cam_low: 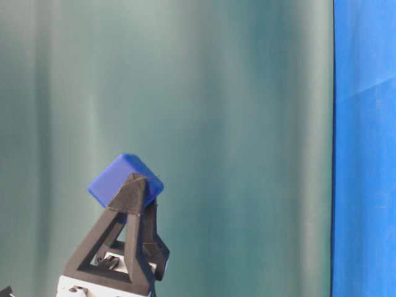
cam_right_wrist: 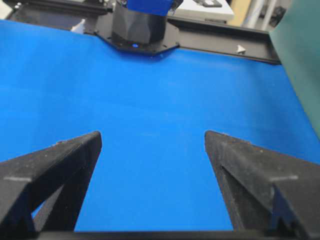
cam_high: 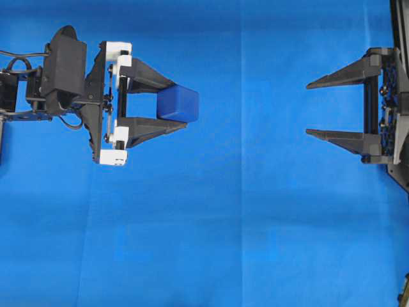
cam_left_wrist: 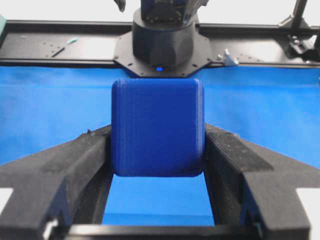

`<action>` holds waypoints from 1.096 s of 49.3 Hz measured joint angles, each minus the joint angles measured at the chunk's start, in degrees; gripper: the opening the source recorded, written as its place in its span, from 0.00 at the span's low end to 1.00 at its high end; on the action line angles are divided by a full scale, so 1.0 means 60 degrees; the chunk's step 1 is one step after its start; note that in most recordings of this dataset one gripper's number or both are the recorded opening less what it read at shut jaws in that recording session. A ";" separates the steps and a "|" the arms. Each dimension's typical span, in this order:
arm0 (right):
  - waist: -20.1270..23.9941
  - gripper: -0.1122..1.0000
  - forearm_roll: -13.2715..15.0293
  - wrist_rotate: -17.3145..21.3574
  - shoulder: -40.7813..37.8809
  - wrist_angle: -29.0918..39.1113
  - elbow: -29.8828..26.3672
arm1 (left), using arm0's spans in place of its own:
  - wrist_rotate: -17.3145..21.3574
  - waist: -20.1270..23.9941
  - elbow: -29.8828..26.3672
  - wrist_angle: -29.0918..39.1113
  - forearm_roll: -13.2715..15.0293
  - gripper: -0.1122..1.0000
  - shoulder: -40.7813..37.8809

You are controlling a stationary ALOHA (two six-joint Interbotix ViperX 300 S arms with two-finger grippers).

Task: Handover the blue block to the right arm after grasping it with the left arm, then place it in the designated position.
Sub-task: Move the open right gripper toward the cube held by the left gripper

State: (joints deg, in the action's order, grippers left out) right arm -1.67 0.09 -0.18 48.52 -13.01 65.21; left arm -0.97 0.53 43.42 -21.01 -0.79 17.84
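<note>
From overhead, the left gripper (cam_high: 167, 103) holds the blue block (cam_high: 178, 103) pinched between its fingertips, with much of the cube protruding past them toward the right gripper (cam_high: 308, 108), whose fingers are spread wide and well apart from the block across the blue cloth (cam_high: 243, 224). The handover looks best done by bringing the two grippers tip to tip, so the right fingers close on the exposed far half. At table level, the block (cam_low: 125, 178) sits tilted at the very tip of the left fingers (cam_low: 131, 197), raised above the table, so the grip seems shallow; slow travel is wise. The left wrist view shows the block (cam_left_wrist: 157, 126) squarely between both pads. The right wrist view shows open, empty fingers (cam_right_wrist: 60, 165) over bare cloth.
</note>
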 measured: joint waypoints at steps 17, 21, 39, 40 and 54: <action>0.0000 0.97 0.1685 -0.1172 -0.0015 0.0132 -0.0322 | -0.0029 0.0000 0.0015 0.0000 0.0000 0.51 0.0000; 0.0000 0.97 0.2051 -0.1538 -0.0015 0.0249 -0.0439 | -0.0029 0.0015 0.0015 0.0000 0.0000 0.51 0.0000; 0.0000 0.97 0.3618 -0.3516 0.0000 0.0762 -0.0776 | -0.0029 0.0015 0.0015 -0.0029 0.0000 0.51 0.0000; 0.0000 0.97 0.3706 -0.3604 0.0000 0.0762 -0.0791 | -0.0029 0.0000 0.0015 -0.0044 0.0000 0.51 0.0000; 0.0000 0.97 0.4775 -0.4526 0.0015 0.0703 -0.0791 | -0.0029 0.0000 0.0029 -0.0044 0.0000 0.51 0.0000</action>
State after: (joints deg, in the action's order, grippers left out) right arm -1.67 28.74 -27.33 48.60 -8.79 60.47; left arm -1.14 0.53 43.59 -21.27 -0.79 17.84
